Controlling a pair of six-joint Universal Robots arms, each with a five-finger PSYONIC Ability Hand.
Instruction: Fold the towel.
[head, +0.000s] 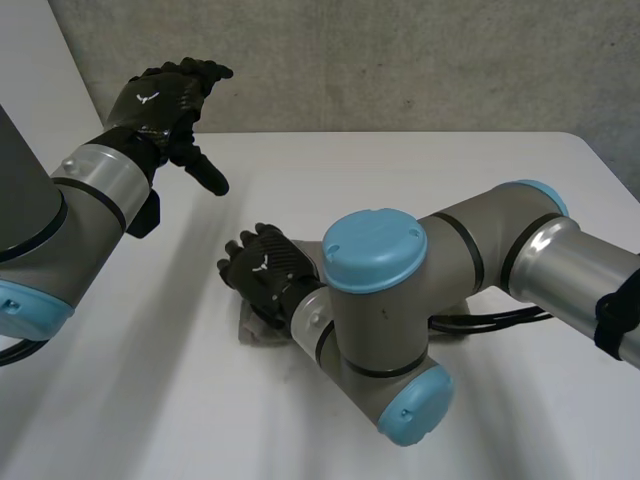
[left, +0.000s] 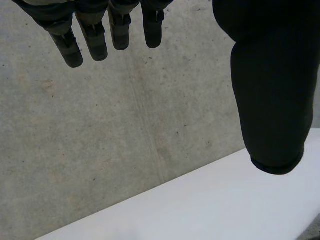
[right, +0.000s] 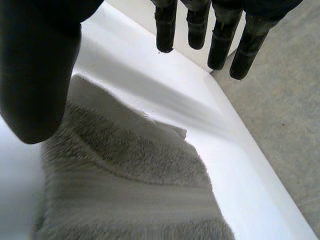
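The towel (right: 135, 195), a grey terry cloth, is seen lying on the white table (head: 420, 190) as a wide strip, just under the robot's right hand (head: 262, 270) and partly hidden by that arm's wrist. In the right wrist view the cloth is shown beneath the palm as a thick stack: an upper layer is laid over a lower one, and a pale corner of the lower layer is left peeping out at the far side, toward the fingertips. The right hand is held wide over it, the fingers (right: 220, 45) straight and the thumb set well apart from them; nothing is gripped, and whether the palm is pressed on the cloth cannot be told. The left hand (head: 160, 98) is raised well clear of the table and well apart from the towel, over the table's far left part and in front of the concrete wall (left: 125, 125); in its own wrist view the fingers are seen loosely extended, with the thumb to one side, and nothing is held. From the wide outline and the doubled layers, the folding is judged to be only partly done, though at least one fold is plainly in place. At least one more large fold is left; besides that, the protruding corner could be squared with the edge above it, the stack could be flattened, and the right arm would have to be drawn away from the cloth.
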